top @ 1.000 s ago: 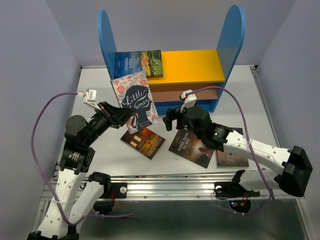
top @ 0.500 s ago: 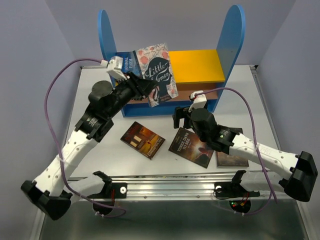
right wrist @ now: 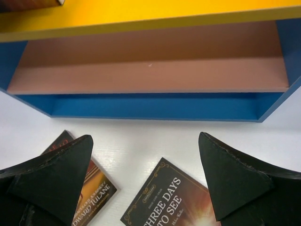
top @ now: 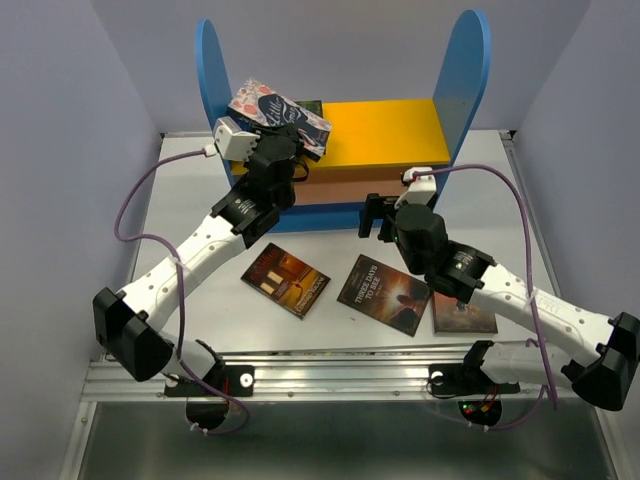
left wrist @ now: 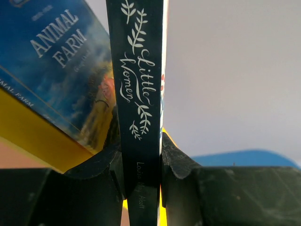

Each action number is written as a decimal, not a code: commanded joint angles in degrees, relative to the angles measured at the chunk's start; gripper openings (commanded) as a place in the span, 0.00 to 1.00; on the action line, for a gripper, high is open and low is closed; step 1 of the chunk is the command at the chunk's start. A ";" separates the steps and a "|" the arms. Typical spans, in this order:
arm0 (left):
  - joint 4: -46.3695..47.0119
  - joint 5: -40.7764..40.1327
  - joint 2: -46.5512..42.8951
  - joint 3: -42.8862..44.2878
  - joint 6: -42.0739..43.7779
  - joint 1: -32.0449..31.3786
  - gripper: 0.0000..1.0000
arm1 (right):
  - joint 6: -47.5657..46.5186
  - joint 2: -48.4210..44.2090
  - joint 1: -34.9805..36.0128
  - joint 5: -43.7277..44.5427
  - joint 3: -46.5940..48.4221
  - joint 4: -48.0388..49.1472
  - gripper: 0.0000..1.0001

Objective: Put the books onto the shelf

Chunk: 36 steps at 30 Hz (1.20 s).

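From above, the left tool [top: 283,138] holds Little Women [top: 278,108] tilted over the far-left end of the shelf [top: 470,80], likely to lay it on the yellow top board [top: 395,125]. Three more books [top: 286,280] lie on the tabletop [top: 200,230].

In the left wrist view, the jaws are clenched on the book's spine, with Animal Farm [left wrist: 61,61] just beside it.

In the right wrist view, the right tool [right wrist: 145,139] is released and wide, facing the shelf over Three Days to See [right wrist: 171,202], probably its next pick.
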 commanded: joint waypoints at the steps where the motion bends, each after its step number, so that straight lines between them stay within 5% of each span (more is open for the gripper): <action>1: 2.49 -14.54 1.05 6.81 -12.68 -0.82 0.00 | 1.14 0.50 -2.74 0.11 3.95 -0.29 1.00; 9: -5.50 -17.64 7.30 14.02 -18.39 -0.99 0.00 | 0.17 5.07 -7.75 -7.09 7.82 -0.37 1.00; 12: -11.30 -17.12 8.18 15.70 -22.17 -0.99 0.08 | -0.01 7.27 -10.74 -11.04 10.36 -0.20 1.00; 18: -13.51 -14.48 7.04 14.56 -22.79 -1.08 0.65 | -4.92 12.01 -11.27 -15.26 15.82 -0.37 1.00; 21: -13.25 -12.64 6.60 14.12 -22.36 -1.08 0.79 | -5.80 13.69 -11.27 -17.02 18.10 -0.29 1.00; 36: -12.02 -0.68 2.47 7.88 -15.51 -0.99 0.98 | -13.71 20.97 -11.27 -29.33 27.94 -0.29 1.00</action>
